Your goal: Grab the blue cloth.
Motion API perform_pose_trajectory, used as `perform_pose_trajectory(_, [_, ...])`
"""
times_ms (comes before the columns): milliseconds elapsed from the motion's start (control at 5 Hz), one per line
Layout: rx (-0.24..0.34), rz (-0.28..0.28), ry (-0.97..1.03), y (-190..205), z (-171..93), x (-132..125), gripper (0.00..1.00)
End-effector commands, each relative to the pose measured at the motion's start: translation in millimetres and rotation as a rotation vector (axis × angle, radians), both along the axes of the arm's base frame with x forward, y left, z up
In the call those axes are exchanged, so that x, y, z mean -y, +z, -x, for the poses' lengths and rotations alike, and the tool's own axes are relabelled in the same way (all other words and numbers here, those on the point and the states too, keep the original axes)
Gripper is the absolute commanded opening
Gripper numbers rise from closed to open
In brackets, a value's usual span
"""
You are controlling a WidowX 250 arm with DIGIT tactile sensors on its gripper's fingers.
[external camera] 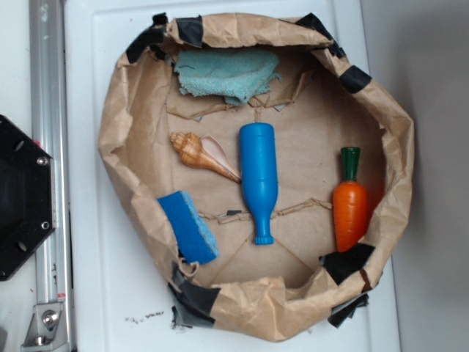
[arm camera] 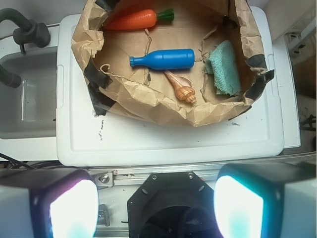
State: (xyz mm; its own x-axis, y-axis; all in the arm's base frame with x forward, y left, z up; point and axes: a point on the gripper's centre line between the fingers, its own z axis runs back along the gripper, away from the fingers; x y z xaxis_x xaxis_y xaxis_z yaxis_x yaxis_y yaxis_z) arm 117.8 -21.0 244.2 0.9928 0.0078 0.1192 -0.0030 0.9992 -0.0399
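Note:
The blue cloth [external camera: 227,72] [arm camera: 224,67] is a pale teal terry piece, crumpled against the far wall of the brown paper basin [external camera: 117,147] [arm camera: 148,101]. In the wrist view my gripper [arm camera: 156,206] is open, its two glowing pads [arm camera: 74,208] wide apart with nothing between them. It hangs high above the robot's black base [arm camera: 168,198], well short of the basin and the cloth. The gripper is out of the exterior view.
Inside the basin lie a glossy blue bottle [external camera: 258,176] [arm camera: 163,59], a seashell [external camera: 201,154] [arm camera: 181,89], a bright blue sponge [external camera: 187,226] and a toy carrot [external camera: 350,202] [arm camera: 136,19]. The basin sits on a white lid [arm camera: 173,139]. A grey sink [arm camera: 25,99] lies left.

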Motion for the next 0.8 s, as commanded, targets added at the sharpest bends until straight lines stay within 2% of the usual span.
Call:
perform_pose_trajectory(0, [0.000,0.000,0.000,0,0,0,1.00])
perform_pose_trajectory(200, [0.036,-0.115,0.184,-39,-50,-23,1.00])
perform_pose_trajectory(400, [0.045,-0.112,0.323,-68,-85,-36,1.00])
perform_pose_trajectory(600, [0.062,-0.074,0.564,-93,-106,-56,1.00])
